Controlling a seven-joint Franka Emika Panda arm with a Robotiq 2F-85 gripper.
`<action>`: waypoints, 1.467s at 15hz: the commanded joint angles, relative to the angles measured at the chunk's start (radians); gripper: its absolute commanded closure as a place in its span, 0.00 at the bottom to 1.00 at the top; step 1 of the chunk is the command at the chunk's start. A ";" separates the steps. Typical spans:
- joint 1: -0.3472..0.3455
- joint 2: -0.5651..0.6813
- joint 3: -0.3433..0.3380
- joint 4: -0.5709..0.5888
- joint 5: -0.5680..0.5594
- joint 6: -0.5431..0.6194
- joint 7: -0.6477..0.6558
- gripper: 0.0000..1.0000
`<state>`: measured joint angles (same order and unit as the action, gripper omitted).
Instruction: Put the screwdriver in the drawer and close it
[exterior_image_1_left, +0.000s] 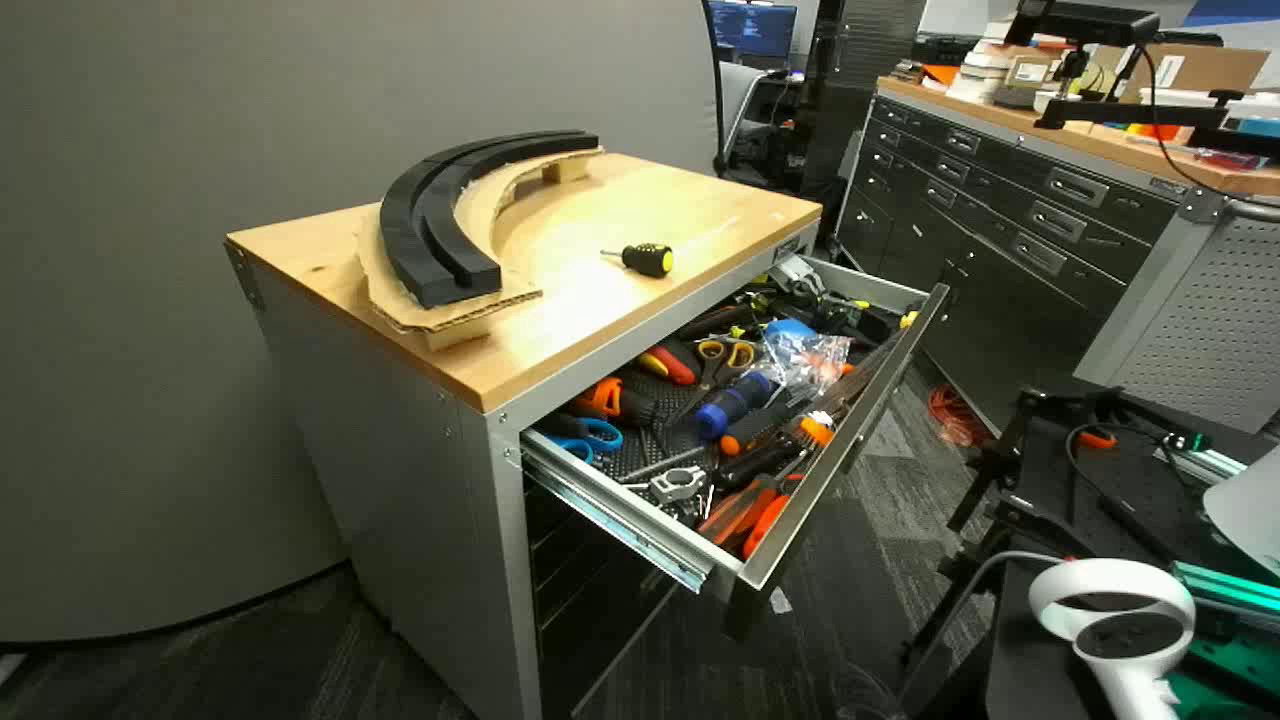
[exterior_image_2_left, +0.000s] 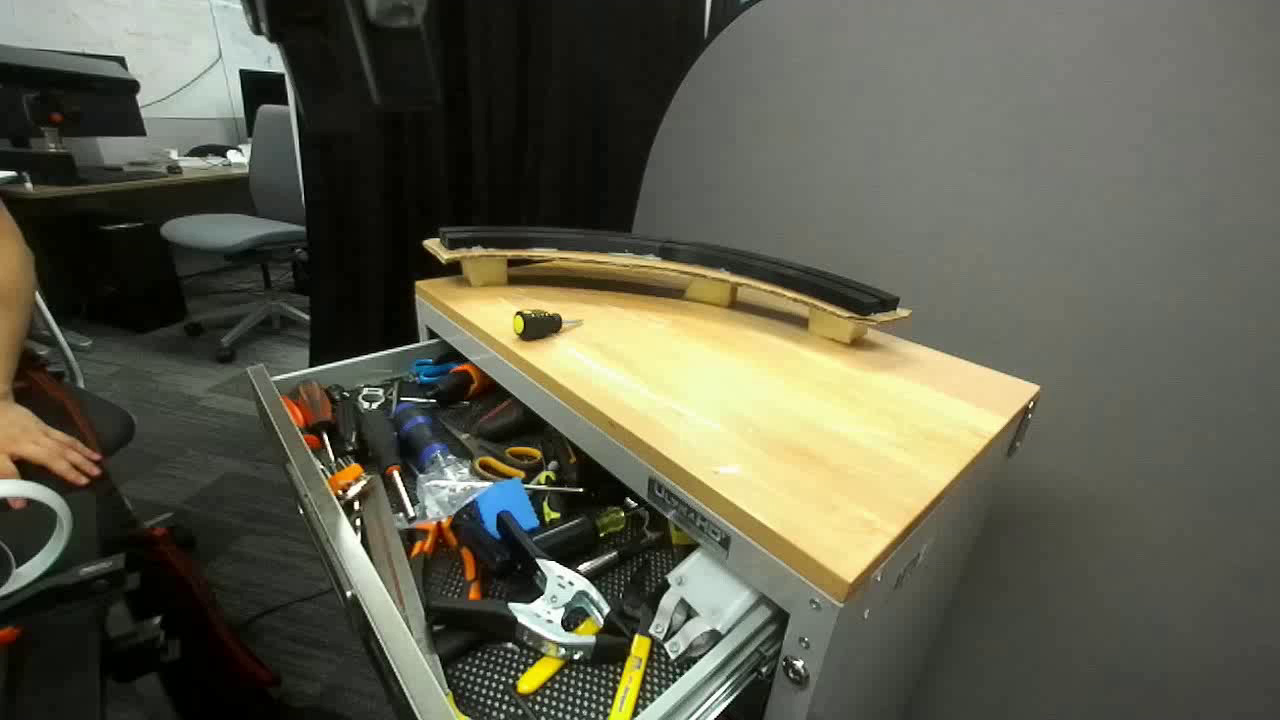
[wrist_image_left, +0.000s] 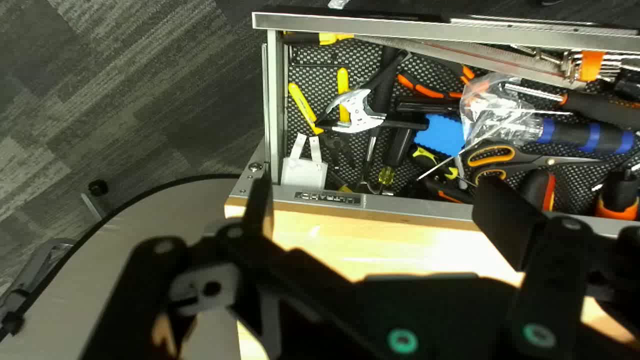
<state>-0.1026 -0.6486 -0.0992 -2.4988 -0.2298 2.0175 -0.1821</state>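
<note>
The screwdriver (exterior_image_1_left: 648, 260) is a stubby black tool with a yellow end cap. It lies on its side on the cabinet's wooden top, near the edge above the drawer; it also shows in an exterior view (exterior_image_2_left: 538, 324). It is not visible in the wrist view. The drawer (exterior_image_1_left: 848, 440) is pulled well out and full of tools; its grey front lip shows in an exterior view (exterior_image_2_left: 335, 540) and in the wrist view (wrist_image_left: 425, 30). My gripper (wrist_image_left: 377, 202) is open and empty, its fingers wide apart above the cabinet's front edge.
A black curved piece (exterior_image_1_left: 430, 210) on cardboard (exterior_image_2_left: 870, 320) stands on small blocks along the back of the wooden top (exterior_image_2_left: 780, 400). A grey partition (exterior_image_1_left: 300, 90) is behind the cabinet. A dark tool chest (exterior_image_1_left: 1000, 190) stands beyond. A person's hand (exterior_image_2_left: 45, 440) shows at the edge.
</note>
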 joint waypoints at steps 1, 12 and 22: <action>0.006 0.000 -0.004 0.007 -0.003 -0.003 0.003 0.00; 0.052 0.228 0.155 -0.015 0.086 0.237 0.406 0.00; 0.147 0.650 0.279 0.152 -0.010 0.732 0.684 0.00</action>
<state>0.0386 -0.0734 0.1852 -2.4093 -0.1598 2.6397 0.4119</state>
